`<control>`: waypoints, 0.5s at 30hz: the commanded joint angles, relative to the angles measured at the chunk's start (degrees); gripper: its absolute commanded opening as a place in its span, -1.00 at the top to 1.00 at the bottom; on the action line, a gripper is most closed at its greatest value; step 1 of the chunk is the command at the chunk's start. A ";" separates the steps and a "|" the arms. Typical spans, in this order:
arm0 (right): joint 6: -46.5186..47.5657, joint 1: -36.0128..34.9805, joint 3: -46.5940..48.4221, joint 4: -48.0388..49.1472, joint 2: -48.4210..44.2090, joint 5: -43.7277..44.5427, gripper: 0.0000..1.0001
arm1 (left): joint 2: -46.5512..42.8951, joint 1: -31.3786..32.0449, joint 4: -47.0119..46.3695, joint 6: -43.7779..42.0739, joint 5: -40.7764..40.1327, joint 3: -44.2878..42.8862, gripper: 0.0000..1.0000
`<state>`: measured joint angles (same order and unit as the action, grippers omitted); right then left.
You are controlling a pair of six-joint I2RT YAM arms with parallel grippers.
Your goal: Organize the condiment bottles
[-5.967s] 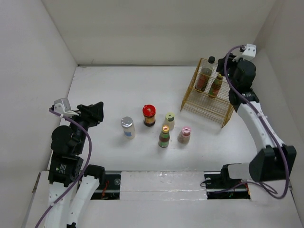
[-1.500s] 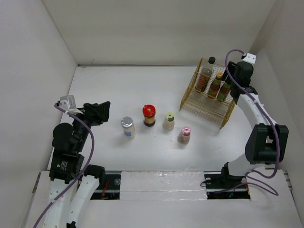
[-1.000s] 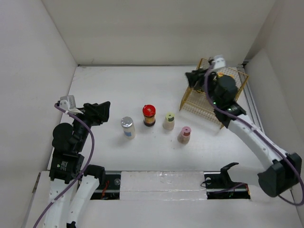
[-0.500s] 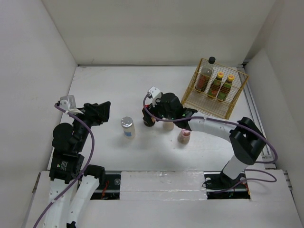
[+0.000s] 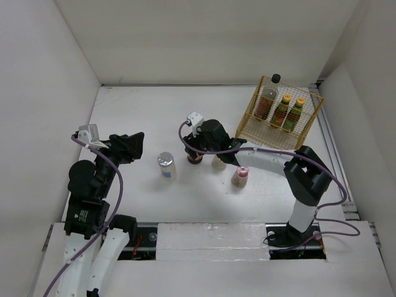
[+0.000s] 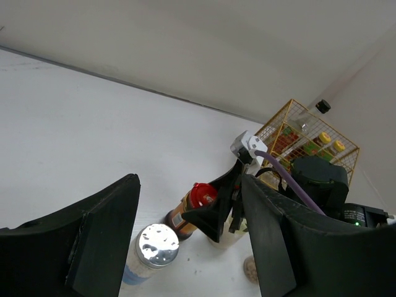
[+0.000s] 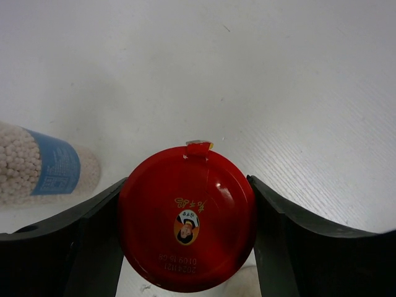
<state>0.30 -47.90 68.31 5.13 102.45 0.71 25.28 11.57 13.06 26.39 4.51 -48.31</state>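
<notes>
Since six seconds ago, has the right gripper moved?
Yes. The right gripper left the gold wire basket and came leftward across the table to the red-capped jar, now straddling its cap.

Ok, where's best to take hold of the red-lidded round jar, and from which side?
Grip the red-lidded jar by its round lid, at a slant from the right. It stands upright with the lid facing up, and the right gripper sits at it, one jaw on each side of the rim.
</notes>
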 commanded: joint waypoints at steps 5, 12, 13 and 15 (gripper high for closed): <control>-0.03 -0.53 3.23 0.24 -3.65 1.49 0.01 | -0.14 0.29 -2.69 -0.73 1.55 0.50 -0.24; -0.48 -0.53 1.92 4.54 -20.59 5.17 0.14 | 0.39 0.29 -2.69 -0.73 1.02 0.50 -0.24; -0.47 -0.53 1.91 5.06 -22.46 7.18 0.14 | 0.39 0.29 -2.69 -0.73 1.02 0.50 -0.24; -0.47 2.71 1.30 5.07 -26.32 7.73 0.18 | 0.39 0.29 -2.69 -0.73 1.02 0.50 -0.24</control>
<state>-0.01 -47.62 67.44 -1.30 86.26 4.51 25.28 11.57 13.06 26.39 4.86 -48.31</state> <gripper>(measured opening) 0.739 0.622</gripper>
